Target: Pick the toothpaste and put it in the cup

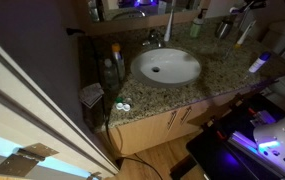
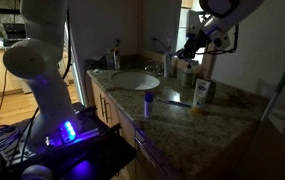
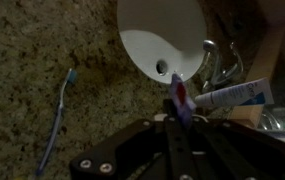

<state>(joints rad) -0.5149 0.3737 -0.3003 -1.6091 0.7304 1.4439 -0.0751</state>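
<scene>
- The end effector (image 3: 179, 108) is clenched on the toothpaste (image 3: 182, 93). The tube is pinched at the fingertips and is lifted off the tabletop (image 1: 222, 72).
- In an exterior view, the end effector hangs high over the counter to the right of the sink (image 1: 167, 68), close to the soap bottle.
- The cup (image 1: 222, 29) stands at the far edge of the tabletop, to the right of the faucet. It therefore lies to the right of the end effector, and lower.
- The long axis of the tube seems strongly tilted there, but I cannot tell exactly. I judge that this does not yet suit the narrow mouth of the cup.
- The coming move is probably a shift to the right and then a descent.
</scene>
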